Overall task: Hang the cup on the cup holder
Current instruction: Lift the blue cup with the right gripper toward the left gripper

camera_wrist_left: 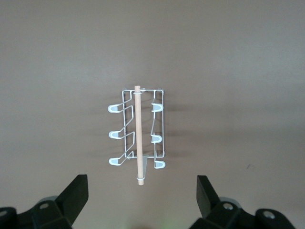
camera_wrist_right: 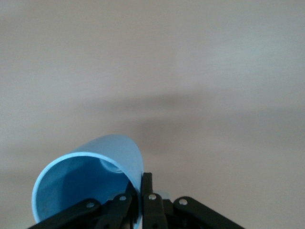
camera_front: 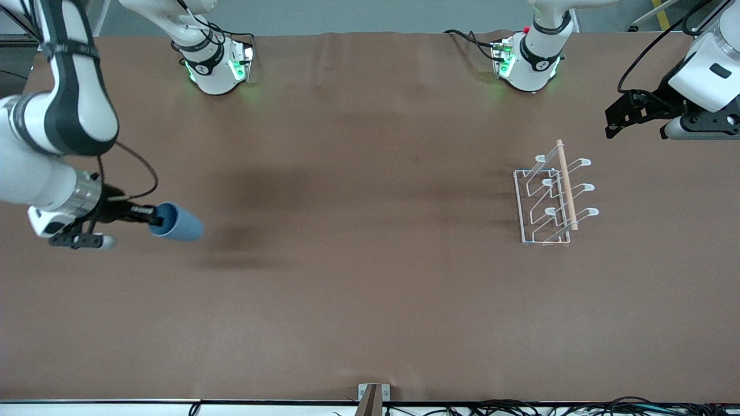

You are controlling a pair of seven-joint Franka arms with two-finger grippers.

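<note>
Brown tabletop stretches bare between the two arms. Over the right arm's end, the right gripper (camera_front: 151, 218) pinches the cup (camera_front: 176, 222) by its rim, one finger inside, cup roughly upright; so thin a grip could let it swivel or slip. The rack (camera_front: 552, 199) stands well apart toward the left arm's end, where the left gripper (camera_wrist_left: 142, 200) waits above it, jaws spread wide, empty.

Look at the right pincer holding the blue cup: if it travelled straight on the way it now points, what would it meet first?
The right pincer points nearly straight down at the table, gripping the cup by its rim. The way looks free over bare table; the table top is the first thing roughly in line, though height is unclear.
</note>
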